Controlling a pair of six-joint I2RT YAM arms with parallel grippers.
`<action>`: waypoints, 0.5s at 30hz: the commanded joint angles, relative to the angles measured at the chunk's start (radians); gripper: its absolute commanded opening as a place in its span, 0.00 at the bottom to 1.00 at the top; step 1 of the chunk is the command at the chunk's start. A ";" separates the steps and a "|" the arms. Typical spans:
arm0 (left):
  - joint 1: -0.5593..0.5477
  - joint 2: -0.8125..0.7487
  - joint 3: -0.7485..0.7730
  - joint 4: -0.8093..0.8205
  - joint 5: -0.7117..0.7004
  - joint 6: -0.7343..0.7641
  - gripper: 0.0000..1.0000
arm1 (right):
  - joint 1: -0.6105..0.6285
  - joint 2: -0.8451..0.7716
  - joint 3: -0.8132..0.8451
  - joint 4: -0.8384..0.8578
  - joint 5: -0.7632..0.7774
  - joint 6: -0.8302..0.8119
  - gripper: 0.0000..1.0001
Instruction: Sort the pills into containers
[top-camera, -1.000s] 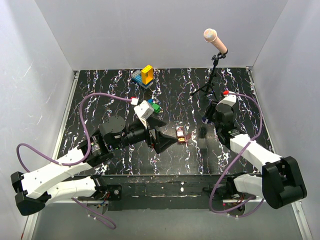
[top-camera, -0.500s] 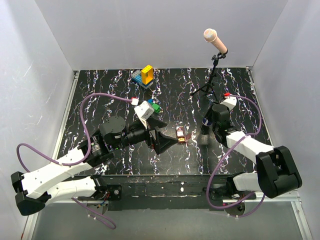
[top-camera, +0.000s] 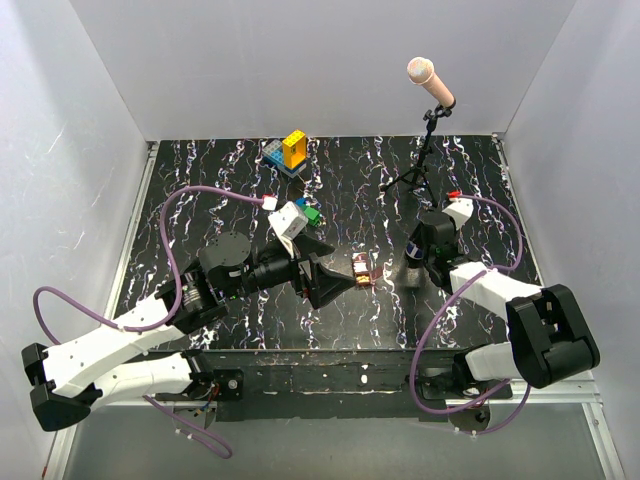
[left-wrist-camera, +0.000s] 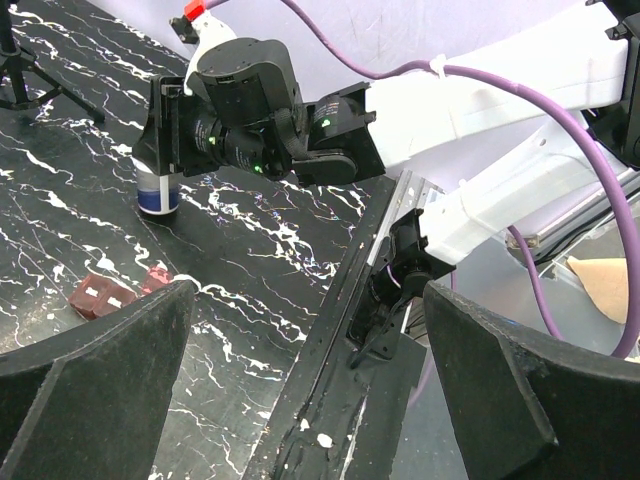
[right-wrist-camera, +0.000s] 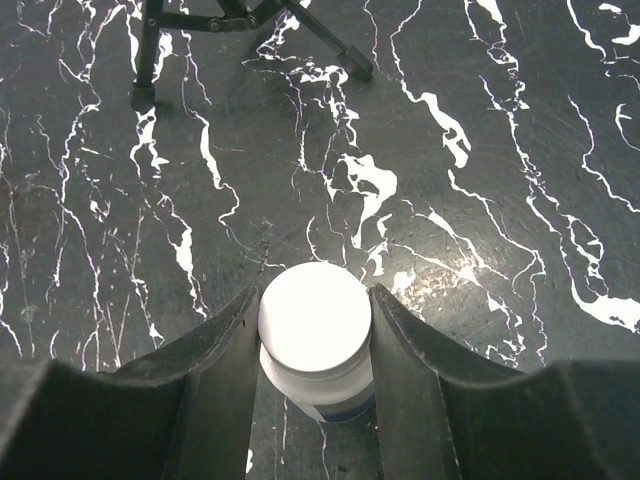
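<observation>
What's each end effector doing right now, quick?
Left end effector: open, holding nothing.
Right end effector: closed on the white-capped bottle.

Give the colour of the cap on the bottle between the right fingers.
White; the bottle cap shows best from the right wrist view.

The top camera looks steeply down from far above the small blue-and-white plastic bottle with round white cap (right-wrist-camera: 314, 320). The right wrist camera faces down at a slant, close over it; the left wrist camera eyes it sidelong from farther off.
</observation>
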 joint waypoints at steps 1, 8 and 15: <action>0.001 -0.026 -0.008 0.014 0.007 0.000 0.98 | -0.004 0.003 0.012 -0.032 0.023 0.025 0.01; 0.001 -0.041 -0.012 0.013 -0.012 -0.011 0.98 | -0.004 0.008 0.066 -0.170 -0.005 0.051 0.21; 0.001 -0.049 -0.026 0.010 -0.064 -0.029 0.98 | -0.002 -0.049 0.056 -0.226 0.006 0.073 0.73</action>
